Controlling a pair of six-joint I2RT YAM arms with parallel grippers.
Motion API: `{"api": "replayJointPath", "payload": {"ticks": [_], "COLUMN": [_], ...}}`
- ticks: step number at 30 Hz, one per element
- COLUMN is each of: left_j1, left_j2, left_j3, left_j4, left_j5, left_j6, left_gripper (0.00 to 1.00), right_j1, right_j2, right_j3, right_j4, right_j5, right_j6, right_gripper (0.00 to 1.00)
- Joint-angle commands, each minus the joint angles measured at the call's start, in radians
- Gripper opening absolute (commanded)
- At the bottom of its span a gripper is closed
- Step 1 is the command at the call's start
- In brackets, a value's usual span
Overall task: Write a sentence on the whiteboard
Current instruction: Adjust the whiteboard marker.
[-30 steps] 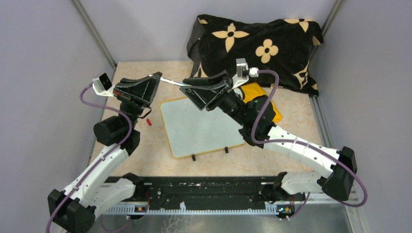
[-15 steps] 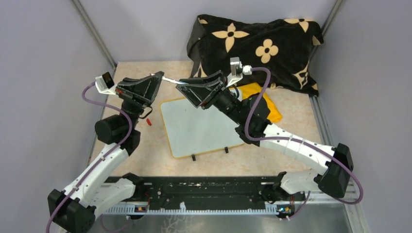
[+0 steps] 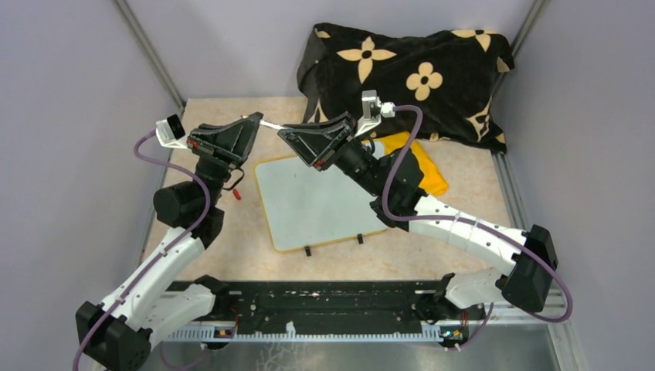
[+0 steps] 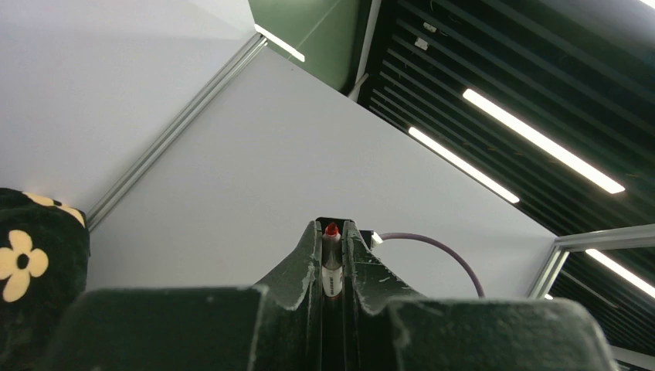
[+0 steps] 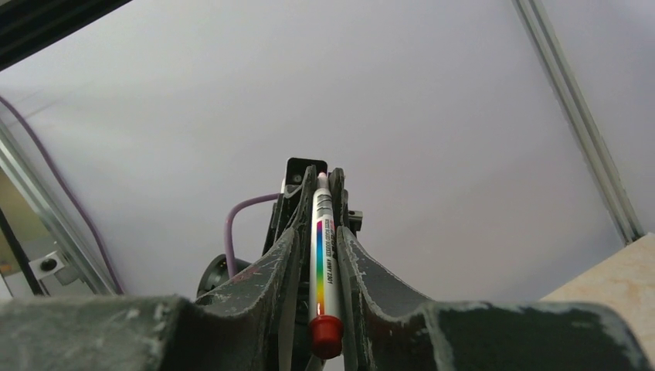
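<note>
Orange-rimmed whiteboard [image 3: 324, 205] flat below right tool [image 3: 287, 134] (marker [image 5: 324, 255] between its fingers [image 5: 375, 290]); untouched

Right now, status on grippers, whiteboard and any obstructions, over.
Left gripper shut on red-tipped marker, tip end; right gripper flanks its barrel, grip unclear. Whiteboard blank, no sentence. Small red piece beside board, apart from it.

Left hand [image 3: 249, 121] and right hand [image 3: 286, 134] meet raised, tip-to-tip (marker [image 3: 270, 124] between fingers).
</note>
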Motion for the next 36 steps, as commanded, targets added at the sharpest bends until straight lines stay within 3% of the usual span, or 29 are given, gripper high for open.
{"api": "replayJointPath", "payload": {"ticks": [1,11,27,36], "left_j1": [-0.011,-0.014,-0.023,-0.024], "left_j2": [-0.016,-0.021,-0.014,-0.022], "left_j3": [-0.008,0.006,0.017,0.014], "left_j4": [-0.013,-0.064,-0.088,-0.103], "left_j5": [-0.021,-0.020,-0.004,-0.011], "left_j6": [-0.007,0.010,0.011,0.006], "left_gripper": [0.00,0.00,0.00,0.00], "right_j1": [-0.009,-0.009,-0.009,-0.009], "right_j2": [0.002,0.007,0.013,0.015], "right_j3": [0.047,0.054,0.052,0.052], "right_j4": [0.047,0.029,0.038,0.043], "right_j5": [0.026,0.046,0.051,0.059], "right_j6": [-0.008,-0.011,-0.017,-0.017], "right_gripper": [0.23,0.26,0.15,0.19]}}
